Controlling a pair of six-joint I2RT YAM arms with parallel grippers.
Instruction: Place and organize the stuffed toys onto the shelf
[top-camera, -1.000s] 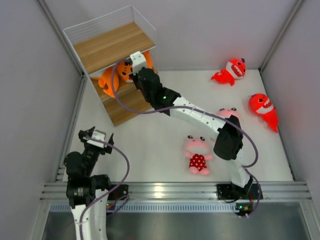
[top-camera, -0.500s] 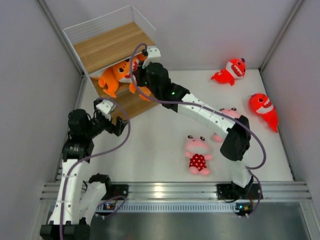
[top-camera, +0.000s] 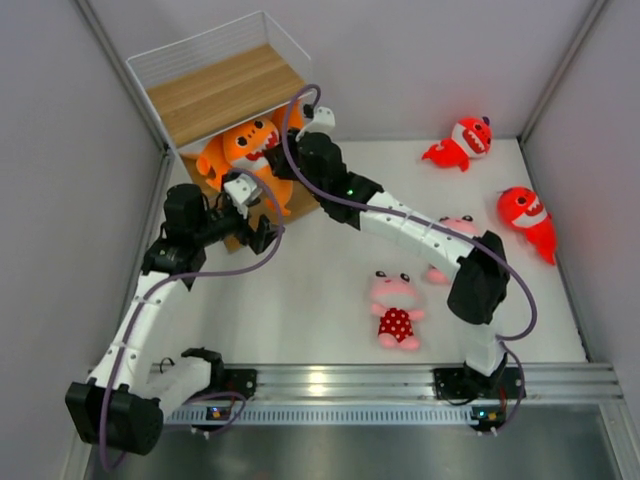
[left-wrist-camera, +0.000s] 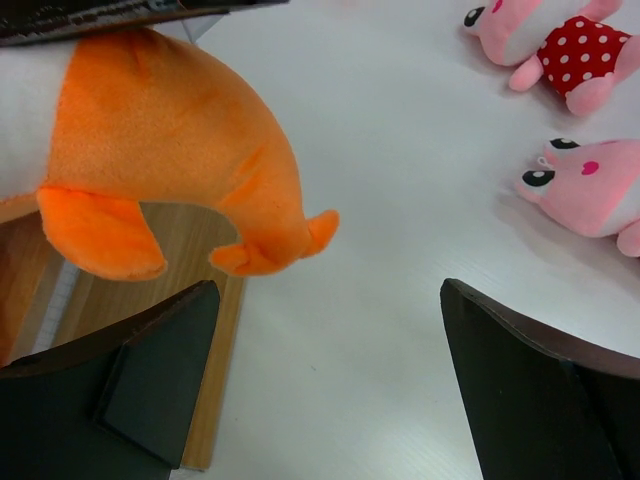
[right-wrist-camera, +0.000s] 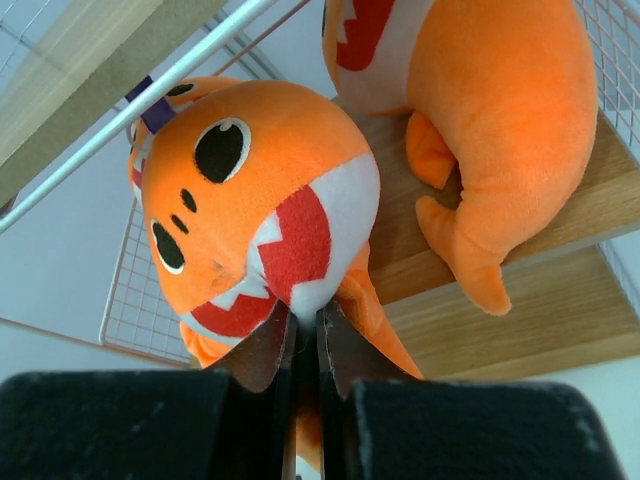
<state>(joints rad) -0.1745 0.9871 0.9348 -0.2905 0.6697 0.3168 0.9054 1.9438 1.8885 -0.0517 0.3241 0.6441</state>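
1. White worktop (top-camera: 330, 270) fills the space, with grey walls on three sides. The shelf (top-camera: 215, 90) stands in the far left corner.
2. The right claw (right-wrist-camera: 300, 325) is pressed together. It pinches an orange shark (right-wrist-camera: 250, 200) by the soft bit under its toothy mouth. The toy hangs at the front of the shelf, just under the top board.
3. A second orange shark (right-wrist-camera: 500, 110) lies on a wooden board of the shelf, just beside the first one. Its tail points over the edge of the board.
4. The left claw (left-wrist-camera: 330, 370) is spread wide. It hangs high over the worktop, by the corner of the bottom board. An orange tail is just above it, but I cannot tell which shark it belongs to.
5. One red shark (top-camera: 462, 140) lies at the far right of the worktop. The other red shark (top-camera: 527, 215) lies near it, closer to the right wall. Both are well apart from the shelf.
6. A pink animal (top-camera: 397, 310) in a red spotty dress lies face up in the middle of the worktop.
7. A second pink animal (top-camera: 455, 228) lies near it, partly hidden behind the right arm.
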